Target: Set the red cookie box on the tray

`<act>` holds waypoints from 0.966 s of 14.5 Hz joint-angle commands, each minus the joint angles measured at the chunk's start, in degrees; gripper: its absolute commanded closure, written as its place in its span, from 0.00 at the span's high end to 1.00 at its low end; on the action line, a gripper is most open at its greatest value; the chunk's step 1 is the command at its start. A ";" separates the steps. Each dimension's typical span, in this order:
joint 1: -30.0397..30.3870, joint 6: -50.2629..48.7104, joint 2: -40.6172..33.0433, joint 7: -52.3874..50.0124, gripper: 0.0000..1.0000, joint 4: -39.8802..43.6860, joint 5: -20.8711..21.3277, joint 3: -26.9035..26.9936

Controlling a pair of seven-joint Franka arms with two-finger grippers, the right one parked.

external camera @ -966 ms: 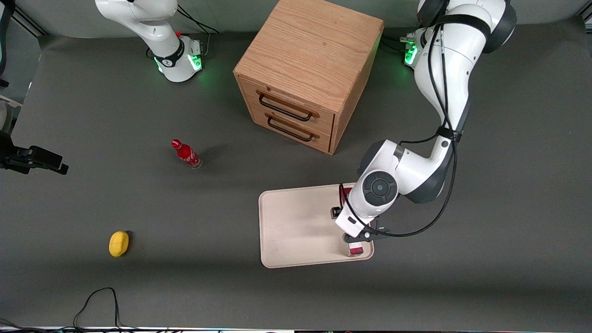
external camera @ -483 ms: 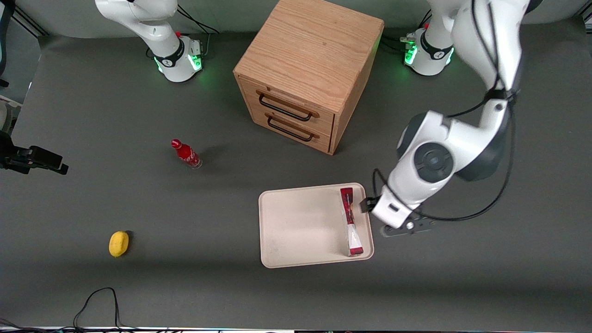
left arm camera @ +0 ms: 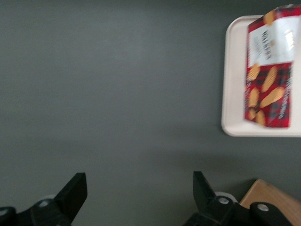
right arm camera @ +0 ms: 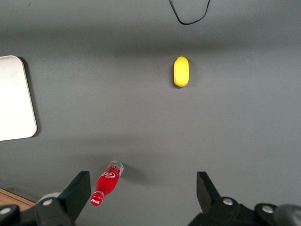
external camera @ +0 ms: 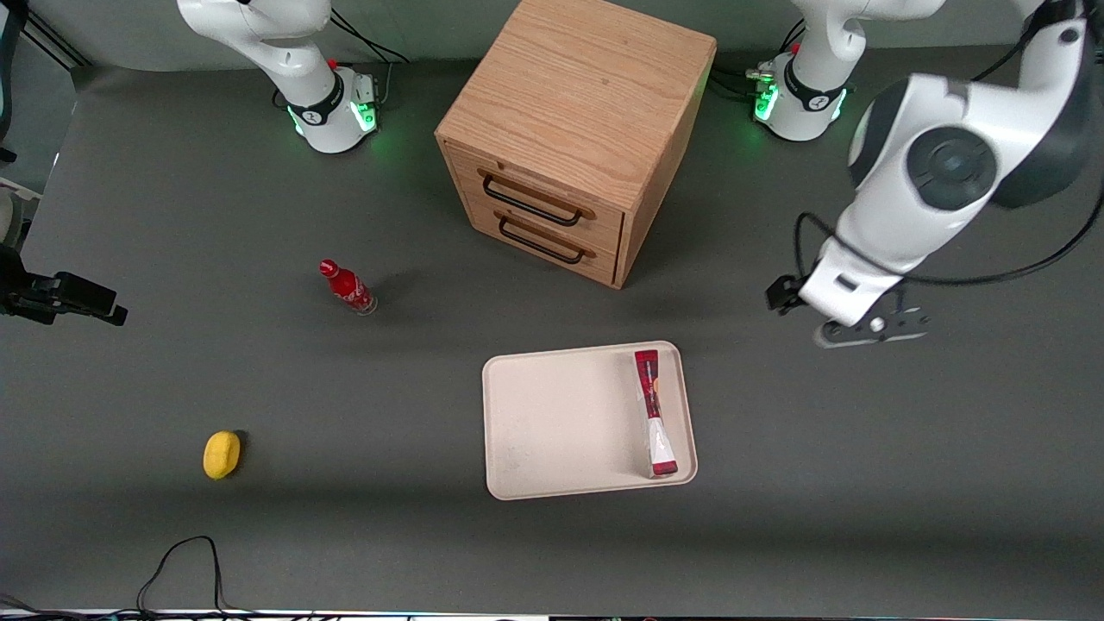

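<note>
Dark grey matting covers the whole table, and over a bare stretch of it the gripper (left arm camera: 136, 197) hangs with jaws spread wide and nothing between them. It stands well apart from the tray (external camera: 552, 423), toward the working arm's end. The red cookie box (external camera: 655, 423) stands on its narrow side along the tray's edge nearest that end, so the placing looks done.

End effector (left arm camera: 136, 197) left tray (external camera: 552, 414), open.
</note>
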 commanded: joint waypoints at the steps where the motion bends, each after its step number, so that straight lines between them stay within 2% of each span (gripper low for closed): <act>1: 1.09 -2.63 -6.14 8.63 1.00 -3.47 -0.56 4.07; 4: 1.71 -4.83 -7.73 19.17 1.00 -3.21 -2.31 10.47; 6: 1.71 -6.58 -7.39 22.27 1.00 -1.38 -2.06 13.65; 9: 1.89 -12.38 -6.77 21.32 1.00 3.98 -1.62 13.75; 11: 5.73 -14.93 -6.51 21.84 1.00 5.92 -2.49 13.23; 14: 8.91 -17.57 -6.24 21.23 1.00 7.68 -2.50 8.66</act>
